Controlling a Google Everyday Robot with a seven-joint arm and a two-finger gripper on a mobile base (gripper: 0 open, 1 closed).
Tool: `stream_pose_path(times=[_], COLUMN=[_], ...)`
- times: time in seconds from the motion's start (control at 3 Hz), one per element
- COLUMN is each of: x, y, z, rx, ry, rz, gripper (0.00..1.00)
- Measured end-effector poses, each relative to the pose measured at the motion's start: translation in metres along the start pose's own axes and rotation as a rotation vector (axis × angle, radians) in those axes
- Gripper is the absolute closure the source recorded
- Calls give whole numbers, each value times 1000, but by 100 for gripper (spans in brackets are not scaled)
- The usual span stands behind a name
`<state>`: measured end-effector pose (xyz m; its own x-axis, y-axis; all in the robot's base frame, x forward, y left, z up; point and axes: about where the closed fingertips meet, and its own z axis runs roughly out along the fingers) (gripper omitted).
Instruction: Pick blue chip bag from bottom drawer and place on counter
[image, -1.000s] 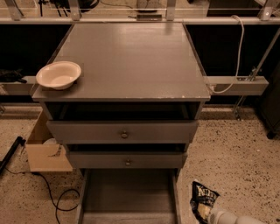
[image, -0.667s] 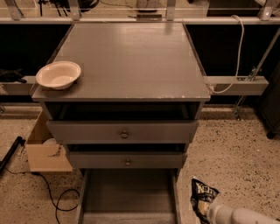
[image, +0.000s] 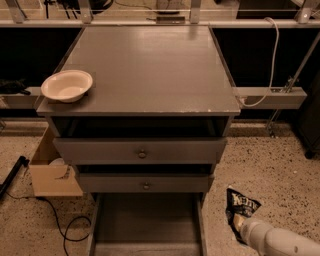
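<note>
The blue chip bag (image: 241, 206) is dark with pale lettering and hangs off the end of my white arm at the bottom right, to the right of the cabinet and above the speckled floor. My gripper (image: 240, 226) is shut on the bag's lower part, partly covering it. The bottom drawer (image: 147, 225) is pulled out, and the part of its flat grey floor that shows is bare. The counter (image: 150, 65) is the grey cabinet top, well above and to the left of the gripper.
A white bowl (image: 67, 85) sits on the counter's front left corner. The two upper drawers (image: 142, 150) stand slightly open. A cardboard box (image: 50, 172) and a black cable (image: 67, 227) lie on the floor at left. A rail with a white cable (image: 272, 95) runs at right.
The arm has come further into view from the bottom right. The chip bag has risen a little with the gripper, beside the open bottom drawer.
</note>
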<state>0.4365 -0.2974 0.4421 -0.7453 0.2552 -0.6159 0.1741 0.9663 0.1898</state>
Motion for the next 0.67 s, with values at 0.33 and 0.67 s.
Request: stream_pose_path(times=[0.33,0.67], x=[-20,-34], y=[-5,-10], z=[-26,-50], rx=[9,0], ry=[-108,-218], rz=[35,77], gripper=[100,100])
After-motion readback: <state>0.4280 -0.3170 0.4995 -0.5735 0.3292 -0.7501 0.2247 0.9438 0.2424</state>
